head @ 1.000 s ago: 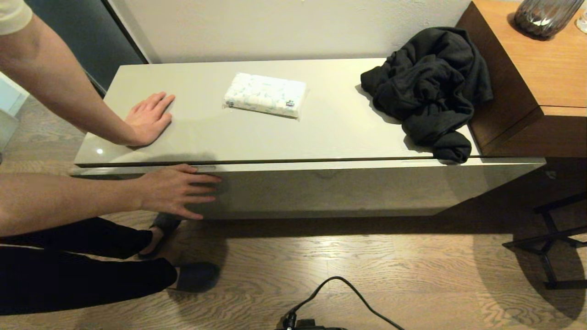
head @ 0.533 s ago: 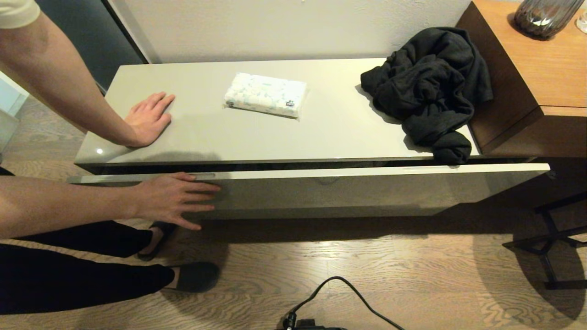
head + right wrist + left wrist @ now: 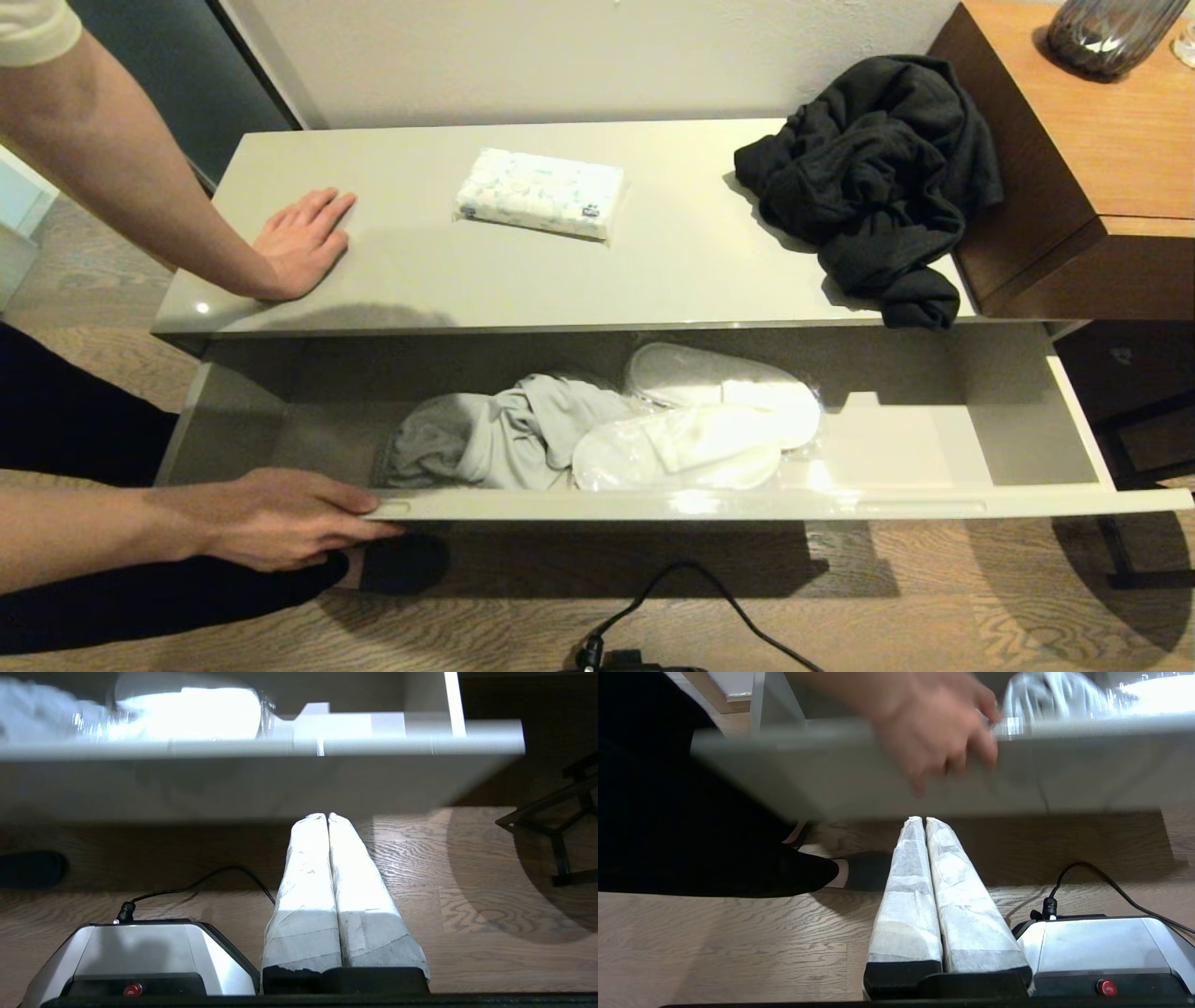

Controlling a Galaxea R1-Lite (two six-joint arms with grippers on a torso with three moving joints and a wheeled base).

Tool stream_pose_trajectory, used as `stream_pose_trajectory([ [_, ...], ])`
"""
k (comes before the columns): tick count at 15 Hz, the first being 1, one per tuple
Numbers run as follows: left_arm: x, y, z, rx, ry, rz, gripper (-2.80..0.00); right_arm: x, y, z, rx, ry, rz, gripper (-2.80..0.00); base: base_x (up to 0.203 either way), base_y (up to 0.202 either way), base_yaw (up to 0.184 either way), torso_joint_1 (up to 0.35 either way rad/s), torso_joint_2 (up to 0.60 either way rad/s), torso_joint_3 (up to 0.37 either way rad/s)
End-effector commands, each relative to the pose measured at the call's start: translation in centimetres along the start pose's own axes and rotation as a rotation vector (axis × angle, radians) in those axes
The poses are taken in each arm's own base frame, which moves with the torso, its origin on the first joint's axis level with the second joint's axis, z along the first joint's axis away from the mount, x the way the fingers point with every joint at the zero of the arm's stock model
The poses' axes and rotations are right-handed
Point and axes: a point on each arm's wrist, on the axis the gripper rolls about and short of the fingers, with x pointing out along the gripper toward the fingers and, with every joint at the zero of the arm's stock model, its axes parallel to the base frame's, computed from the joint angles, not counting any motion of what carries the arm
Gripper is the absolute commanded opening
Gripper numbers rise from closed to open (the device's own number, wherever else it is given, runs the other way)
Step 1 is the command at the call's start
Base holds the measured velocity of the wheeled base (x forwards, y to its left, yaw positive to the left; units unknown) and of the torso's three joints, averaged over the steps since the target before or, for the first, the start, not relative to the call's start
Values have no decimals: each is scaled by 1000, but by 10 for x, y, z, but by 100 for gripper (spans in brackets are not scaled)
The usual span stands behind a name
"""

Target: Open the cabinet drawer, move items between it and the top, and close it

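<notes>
White-wrapped fingers of the left gripper (image 3: 924, 820) are lying pressed together with nothing between them, hanging low over the wood floor (image 3: 714, 933) below the drawer front. The right gripper (image 3: 327, 815) is sitting the same way, fingers together and empty, under the right part of that front. Neither arm is working; a person is doing the handling.

Just above the left gripper, the person's hand (image 3: 275, 518) is gripping the front edge of the cabinet drawer (image 3: 934, 509) near its left handle slot, and the drawer is standing pulled well out. The other hand (image 3: 303, 241) is resting flat on the top (image 3: 672, 271).

Inside the drawer, the light grey garment (image 3: 504, 434) is lying left of centre, touching the white slippers (image 3: 709, 420) in their clear sleeves at the middle; their long axes are running along the drawer's length. The black garment (image 3: 868, 177) is heaped at the top's right end, spilling over its front edge, with a tissue pack (image 3: 540, 193) further left.

Judging from this, the drawer's contents are lying up and forward of both grippers, the grey garment nearer the left one.
</notes>
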Motion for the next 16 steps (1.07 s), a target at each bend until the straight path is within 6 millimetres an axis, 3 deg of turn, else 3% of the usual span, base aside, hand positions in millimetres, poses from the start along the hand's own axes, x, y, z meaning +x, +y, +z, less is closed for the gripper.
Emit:
stream_pose_trajectory([
  [1,0,0,0,0,2,1,-280,0,0,0,-1,3,1,-280,0,0,0,0,0,0],
  [16,0,0,0,-3,2,-1,-280,0,0,-1,19,1,-2,-280,0,0,0,0,0,0],
])
